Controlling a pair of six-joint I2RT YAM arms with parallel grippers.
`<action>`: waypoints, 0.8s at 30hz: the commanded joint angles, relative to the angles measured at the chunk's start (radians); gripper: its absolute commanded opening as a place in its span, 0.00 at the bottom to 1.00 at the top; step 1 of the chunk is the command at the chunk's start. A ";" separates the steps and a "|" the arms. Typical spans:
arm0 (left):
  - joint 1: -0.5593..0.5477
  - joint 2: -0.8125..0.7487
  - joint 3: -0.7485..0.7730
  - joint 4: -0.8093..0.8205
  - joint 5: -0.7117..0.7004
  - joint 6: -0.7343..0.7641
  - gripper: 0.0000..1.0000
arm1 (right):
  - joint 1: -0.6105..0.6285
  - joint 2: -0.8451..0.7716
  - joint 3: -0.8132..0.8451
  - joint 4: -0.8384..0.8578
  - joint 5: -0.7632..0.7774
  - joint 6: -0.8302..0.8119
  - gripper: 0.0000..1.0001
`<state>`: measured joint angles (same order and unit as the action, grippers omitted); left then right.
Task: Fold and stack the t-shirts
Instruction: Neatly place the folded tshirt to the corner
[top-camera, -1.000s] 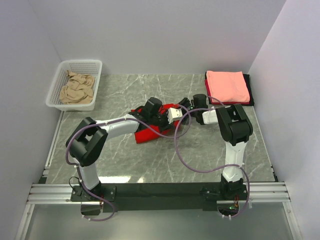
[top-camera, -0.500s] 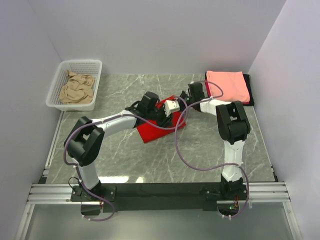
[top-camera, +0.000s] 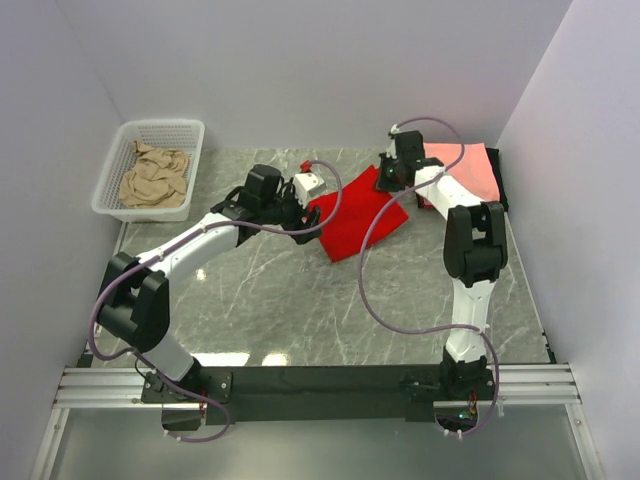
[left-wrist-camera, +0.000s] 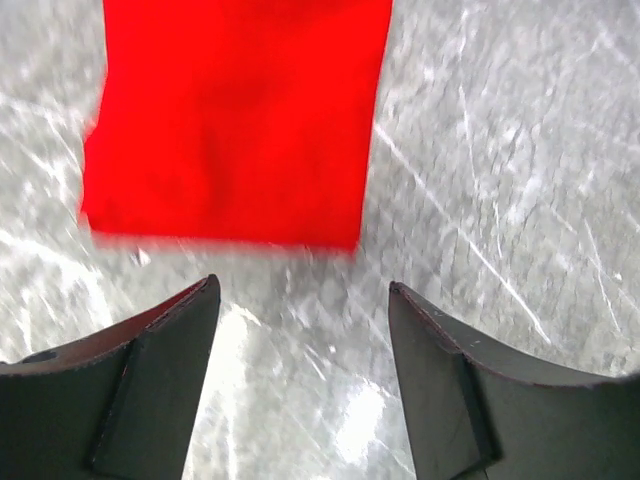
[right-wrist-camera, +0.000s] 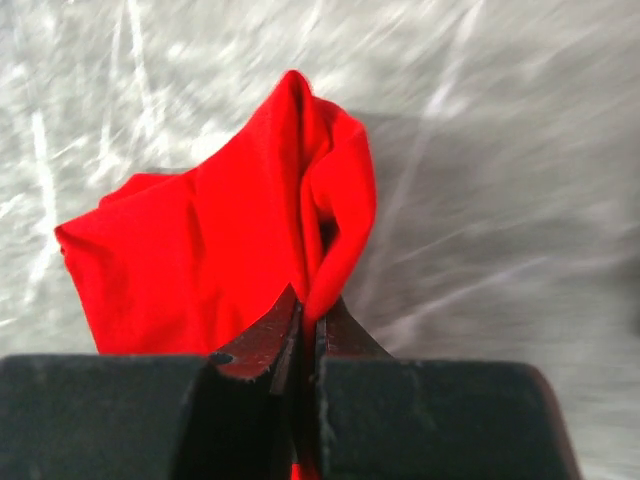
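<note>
Right fingers (right-wrist-camera: 262, 345) pinch the red t-shirt (right-wrist-camera: 200, 260); left fingers (left-wrist-camera: 160, 380) stand wide, its edge just beyond them.

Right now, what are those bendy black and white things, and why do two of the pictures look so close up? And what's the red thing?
Those are two robot arms bolted to a table. The big picture comes from a camera above and behind them. The two close-ups come from small cameras on the arms' wrists, looking at what each arm grabs. The right arm's fingers are pinched shut on an edge of the red t-shirt. The left arm's fingers are open and hold nothing; the shirt's edge lies just ahead of them. A folded pink t-shirt lies at the back right, and a tan t-shirt sits crumpled in a white basket at the back left.
</note>
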<state>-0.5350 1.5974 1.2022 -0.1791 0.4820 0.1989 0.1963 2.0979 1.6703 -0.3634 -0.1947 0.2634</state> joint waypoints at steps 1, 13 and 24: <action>0.003 -0.025 -0.021 -0.034 -0.037 -0.046 0.74 | -0.037 -0.021 0.100 -0.052 0.087 -0.167 0.00; 0.003 0.012 0.008 -0.068 -0.100 -0.062 0.85 | -0.095 0.033 0.359 -0.147 0.144 -0.254 0.00; 0.003 0.030 0.023 -0.066 -0.088 -0.087 0.85 | -0.115 0.066 0.522 -0.224 0.219 -0.342 0.00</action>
<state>-0.5350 1.6207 1.1805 -0.2554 0.3870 0.1345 0.0998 2.1517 2.1036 -0.5804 -0.0181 -0.0372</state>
